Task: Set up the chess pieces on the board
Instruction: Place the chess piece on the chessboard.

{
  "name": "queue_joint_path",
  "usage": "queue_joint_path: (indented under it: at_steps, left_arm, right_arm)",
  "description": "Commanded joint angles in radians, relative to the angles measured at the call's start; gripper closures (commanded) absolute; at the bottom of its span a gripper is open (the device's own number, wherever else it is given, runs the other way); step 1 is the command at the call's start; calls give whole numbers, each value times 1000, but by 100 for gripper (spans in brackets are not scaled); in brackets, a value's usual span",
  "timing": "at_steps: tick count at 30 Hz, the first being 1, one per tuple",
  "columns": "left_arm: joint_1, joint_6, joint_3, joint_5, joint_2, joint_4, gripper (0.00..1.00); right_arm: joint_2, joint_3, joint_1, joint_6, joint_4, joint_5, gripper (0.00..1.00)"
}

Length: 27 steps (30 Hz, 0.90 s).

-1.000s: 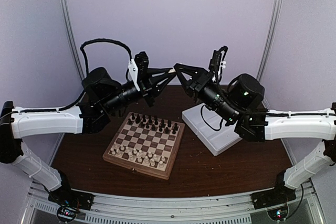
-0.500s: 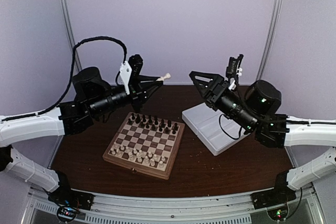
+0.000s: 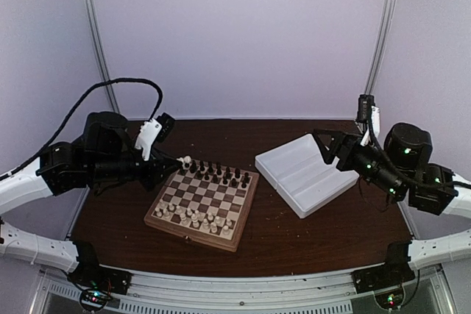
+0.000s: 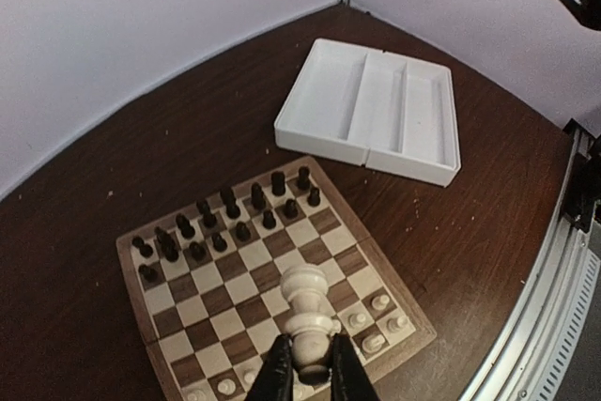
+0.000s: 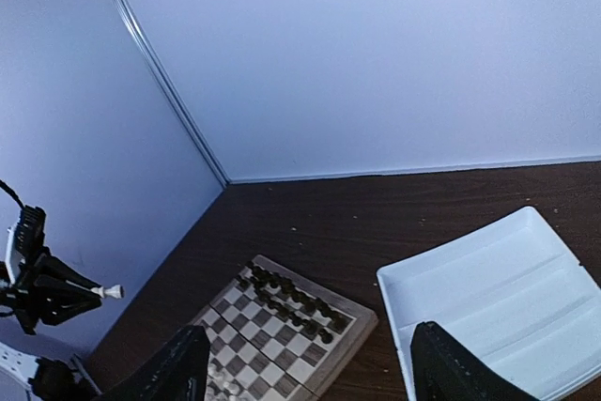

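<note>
The board [image 3: 193, 232] lies at the table's middle, dark figures [image 3: 213, 172] on its far rows and cream chess pieces [image 3: 193, 217] on its near rows. My left gripper [image 3: 179, 161] hangs above the board's far left corner, shut on the head of one cream chess piece [image 3: 187, 159]. In the left wrist view that piece [image 4: 305, 307] sticks out from between the fingers of the left gripper [image 4: 308, 368], above the board [image 4: 413, 321]. My right gripper [image 3: 329, 146] is open and empty, held high over the tray; its fingers [image 5: 178, 373] frame the board [image 5: 362, 321] far below.
A white plastic tray [image 3: 305, 174] with long compartments sits right of the board, also seen from the left wrist [image 4: 371, 105] and the right wrist [image 5: 498, 298]. Bare dark tabletop [image 3: 294, 240] surrounds both. Walls close in at the back and both sides.
The two grippers met in mid-air on the cream piece. The right one opened, let go and drew back right and down. The left carried the piece down and left, over the board.
</note>
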Motion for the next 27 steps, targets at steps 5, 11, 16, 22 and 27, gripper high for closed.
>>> queue_joint_path:
  at_steps: [5,11,16,22,27]
  left_arm:
    - [1,-279,-3,-76,44,-313,100]
    - [20,-366,63,-64,104,-492,100]
    - [70,-408,56,32,133,-546,100]
    - [80,-456,13,51,103,-547,100]
    - [84,-479,-14,75,102,-547,100]
  right_arm:
    - [14,-32,-13,-241,-243,199,0]
    - [106,-35,-74,-338,-227,204,0]
    - [122,-110,-230,-361,-134,57,0]
    - [103,-278,-421,-382,66,-78,0]
    - [77,-409,-463,-440,217,-126,0]
